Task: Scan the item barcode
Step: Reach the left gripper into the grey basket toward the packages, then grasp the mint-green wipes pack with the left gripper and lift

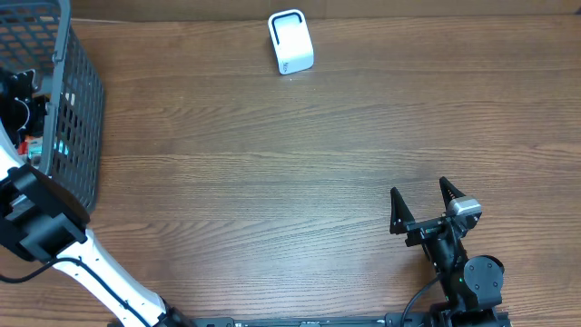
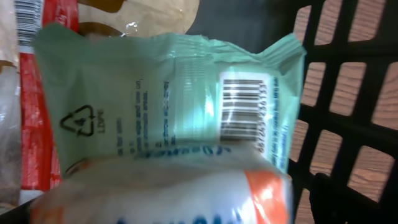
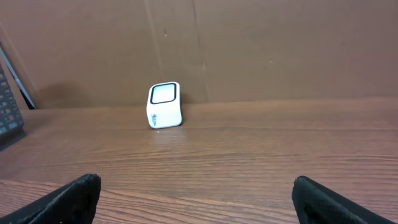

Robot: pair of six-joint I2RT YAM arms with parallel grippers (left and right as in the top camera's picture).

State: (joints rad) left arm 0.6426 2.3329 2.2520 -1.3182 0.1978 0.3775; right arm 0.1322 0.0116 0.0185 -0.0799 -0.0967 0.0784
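Wooden worktop (image 1: 272, 182) all across the overhead view, and a dark mesh basket (image 1: 77, 100) sits at the upper left of the frame. The left arm reaches down into that basket; its left tool (image 1: 25, 113) is spread wide and grips nothing I can see. Up close in the left wrist view, a pale green packet (image 2: 155, 106) fills the frame, its barcode (image 2: 244, 115) facing the camera at centre right. A red packet (image 2: 34, 143) lies along the left edge and a blurred white and orange pack (image 2: 186, 193) crosses the bottom. Over at lower right, the right tool (image 1: 423, 202) is spread wide and empty. It points at the white scanner (image 1: 290, 42) at top centre, well apart from the basket.
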